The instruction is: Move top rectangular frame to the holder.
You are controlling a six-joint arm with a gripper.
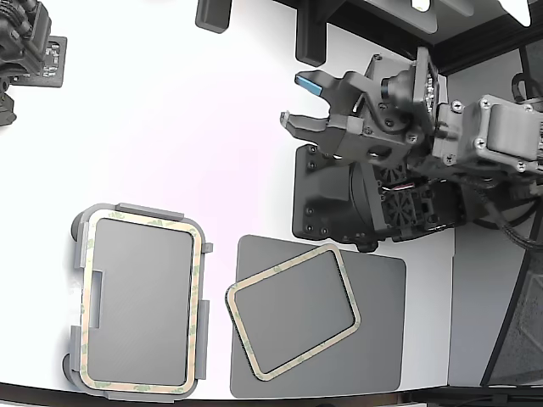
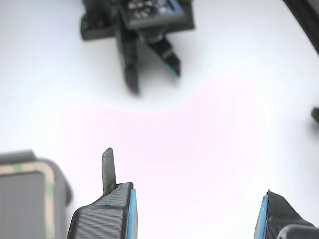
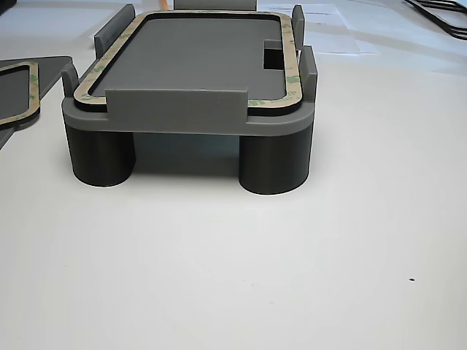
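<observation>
The light grey holder (image 1: 148,209) stands at the exterior view's lower left, and one tan rectangular frame (image 1: 85,288) lies seated inside its raised tabs. A second identical frame (image 1: 280,270) lies tilted on the darker grey mat (image 1: 373,339) to its right. My gripper (image 1: 299,103) hovers open and empty at the upper right, away from both frames. In the wrist view my gripper (image 2: 195,216) has its blue-padded jaws wide apart over bare white table, with the holder's corner (image 2: 62,189) and its frame (image 2: 49,194) at the edge. The other view shows the holder (image 3: 175,109) with the frame (image 3: 288,80) flat in it.
A second arm's gripper (image 1: 30,47) sits at the exterior view's upper left and also shows in the wrist view (image 2: 144,30). A black arm base (image 1: 339,195) stands behind the mat. The other view shows the mat's frame (image 3: 22,95) at its left edge.
</observation>
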